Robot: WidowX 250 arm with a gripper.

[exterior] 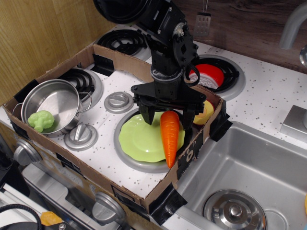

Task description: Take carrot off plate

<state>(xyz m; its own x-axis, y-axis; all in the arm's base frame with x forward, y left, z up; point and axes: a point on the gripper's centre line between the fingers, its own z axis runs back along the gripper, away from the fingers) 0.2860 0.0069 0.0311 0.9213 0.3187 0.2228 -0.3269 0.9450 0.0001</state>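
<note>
The orange carrot (169, 138) lies along the right side of the lime-green plate (139, 139), its tip toward the front; its green stem cap is hidden under my gripper. My black gripper (166, 120) is open, lowered over the carrot's thick far end, with one finger (146, 115) on the left and one finger (186, 124) on the right of it. The fingers stand beside the carrot, apart from it.
A cardboard tray wall (192, 153) runs close along the carrot's right side. A halved red-and-yellow fruit (205, 112) sits right behind the gripper. A steel pot (53, 103) with a green broccoli (41, 120) stands at left. A sink (249, 177) lies to the right.
</note>
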